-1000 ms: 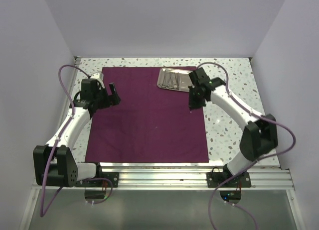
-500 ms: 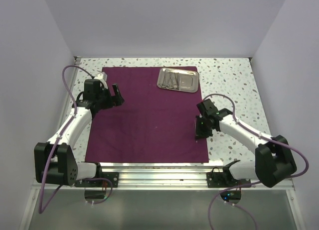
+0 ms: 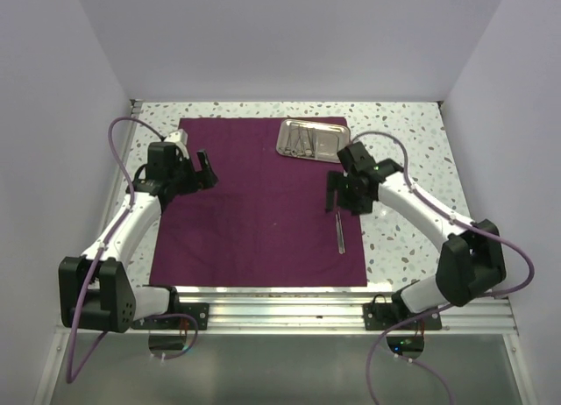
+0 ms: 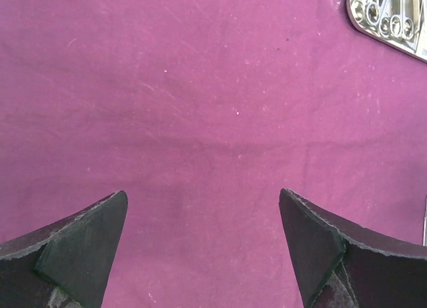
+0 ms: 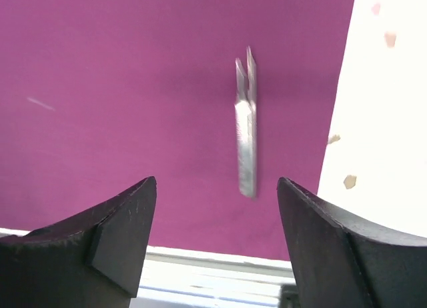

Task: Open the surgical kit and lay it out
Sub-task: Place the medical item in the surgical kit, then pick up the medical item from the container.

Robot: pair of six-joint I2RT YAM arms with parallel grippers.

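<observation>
The surgical kit's dark purple cloth (image 3: 254,212) lies spread flat on the table. Its shiny steel tray (image 3: 341,145) sits on the cloth's far right corner and holds ring-handled instruments (image 3: 303,140). Slim silver tweezers (image 3: 338,233) lie alone on the cloth near its right edge, and in the right wrist view the tweezers (image 5: 245,128) rest beyond the fingertips. My right gripper (image 3: 334,197) hovers open just behind them, holding nothing. My left gripper (image 3: 203,168) hangs open over the cloth's left part, empty, with the tray's corner (image 4: 393,25) at the top right of its view.
White speckled tabletop (image 3: 403,177) borders the cloth on the right and at the back. Pale walls close in the back and both sides. A metal rail (image 3: 280,310) runs along the near edge at the arm bases.
My right arm swung to the cloth's near right, opened, and left the tweezers lying there, then drew back a little. The left arm barely moved.
</observation>
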